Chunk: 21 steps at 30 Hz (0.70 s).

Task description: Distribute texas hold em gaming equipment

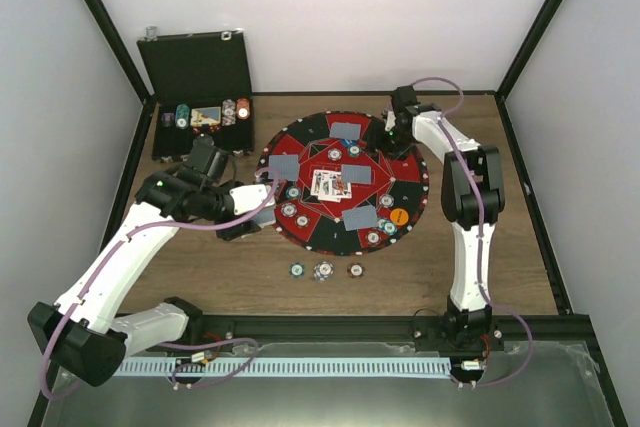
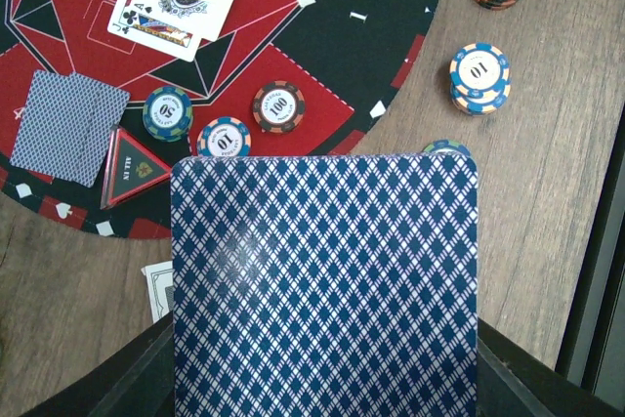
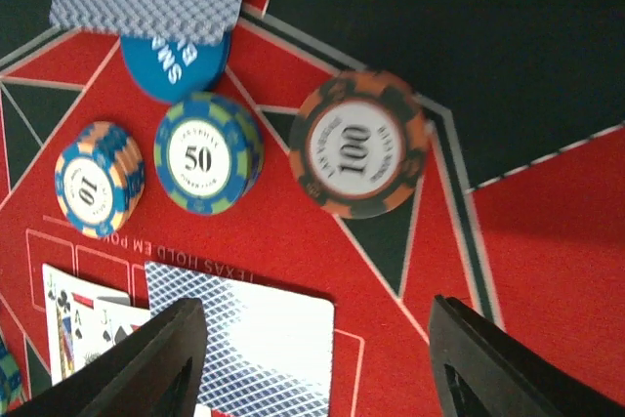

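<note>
Card [image 2: 324,280], blue diamond-pattern back, tight between L fingers [image 2: 137,383]; R fingers [image 3: 146,363] wide apart.

a wooden table [image 1: 520,247] carries a round red-and-black mat [image 1: 312,130] at its middle and an open black case [image 1: 195,67] at its far left corner, lid upright, just beside the mat's left edge. on the bare wood in front of the mat's near edge three short stacks of poker chips stand in a row, apart from each other: a green-blue stack [image 1: 298,269], a blue-and-white stack [image 1: 323,270] and a brown stack [image 1: 355,269].
</note>
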### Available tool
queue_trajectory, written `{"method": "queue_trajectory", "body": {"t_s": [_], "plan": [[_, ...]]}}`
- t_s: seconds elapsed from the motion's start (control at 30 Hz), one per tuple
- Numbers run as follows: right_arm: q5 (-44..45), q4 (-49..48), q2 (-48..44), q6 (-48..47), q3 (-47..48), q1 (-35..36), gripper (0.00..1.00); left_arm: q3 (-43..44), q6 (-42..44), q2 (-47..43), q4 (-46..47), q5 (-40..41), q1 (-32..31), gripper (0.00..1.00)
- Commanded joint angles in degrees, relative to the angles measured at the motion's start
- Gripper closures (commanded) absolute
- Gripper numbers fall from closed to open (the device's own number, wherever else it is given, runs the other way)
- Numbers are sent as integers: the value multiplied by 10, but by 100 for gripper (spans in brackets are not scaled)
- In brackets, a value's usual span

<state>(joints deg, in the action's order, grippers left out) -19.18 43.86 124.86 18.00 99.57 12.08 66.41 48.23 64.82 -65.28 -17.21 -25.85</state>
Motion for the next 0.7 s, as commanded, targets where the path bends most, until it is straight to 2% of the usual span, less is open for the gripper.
{"method": "queue_trajectory", "body": {"t_s": [0.0, 0.17, 0.4, 0.67], "plan": [[84, 33, -50, -4, 38, 2, 34, 3, 2, -5, -1, -14, -1, 92], [32, -25, -151, 22, -33, 43, 31, 9, -6, 5, -2, -22, -1, 92], [-115, -178, -282, 117, -223, 122, 22, 16, -7, 14, 5, -32, -1, 92], [-253, -355, -361, 249, -355, 206, 14, 17, -5, 14, 9, -39, -1, 92]]}}
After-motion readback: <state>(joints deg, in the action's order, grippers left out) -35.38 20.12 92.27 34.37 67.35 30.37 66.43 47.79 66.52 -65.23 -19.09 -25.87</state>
